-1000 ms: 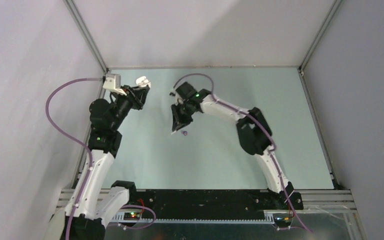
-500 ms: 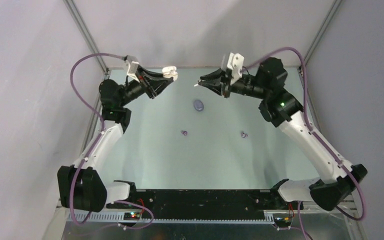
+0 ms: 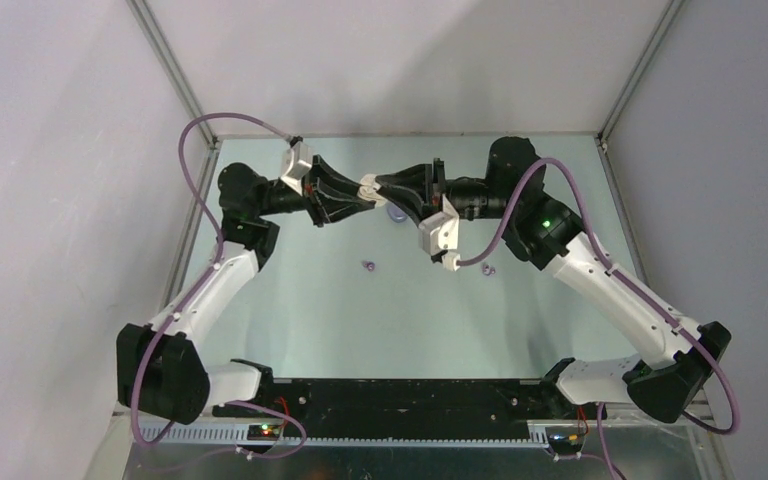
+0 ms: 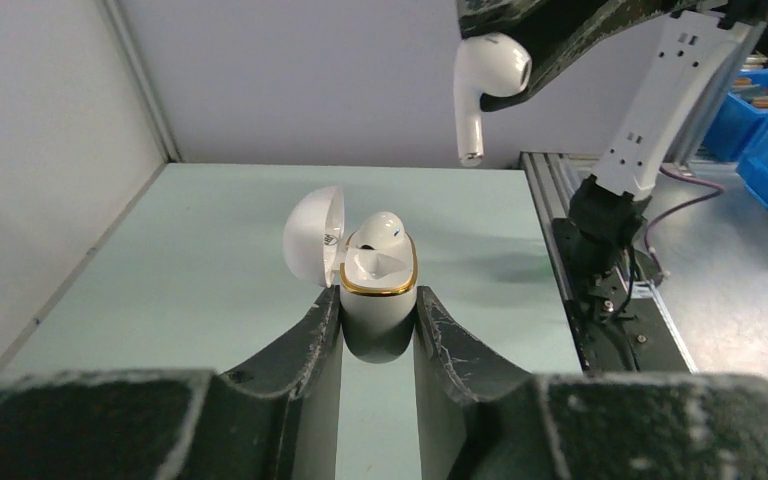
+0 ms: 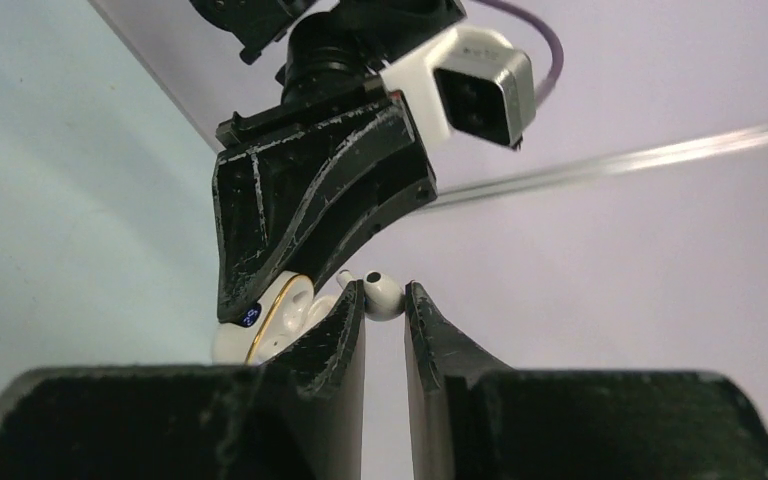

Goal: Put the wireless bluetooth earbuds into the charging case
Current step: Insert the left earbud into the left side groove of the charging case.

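Between the fingers of the left claw [image 4: 378, 297] sits the white charging case [image 4: 378, 312], clamped by its lower body with the jaws closed in against both sides. Its lid [image 4: 313, 236] is swung open to the left of the fingers. A seated earbud [image 4: 382, 230] already rests in one of the wells, its rounded top poking above the gold rim.

Up and to the right of that claw, clear of the case, hangs a white earbud [image 4: 487, 80] with its stem pointing down. It is pinched by the right claw [image 5: 384, 298]. From the right wrist view, the right claw's fingertips are narrowed almost together on the bud's head. The left claw's black fingers and the gold-rimmed case sit just beyond them and to their left.

Seen from overhead, the two claws meet nose to nose above the far middle of the table [image 3: 300, 310], both lifted off the surface. Right under the right claw's tips a purple case [image 3: 396, 213] peeks out, lying on the table. Nearer the arm bases, a purple earbud [image 3: 368, 265] lies below the left claw and well apart from it. Another purple earbud [image 3: 488, 269] lies below and to the right of the right claw. Both are loose on the table, apart from each other and from the purple case.
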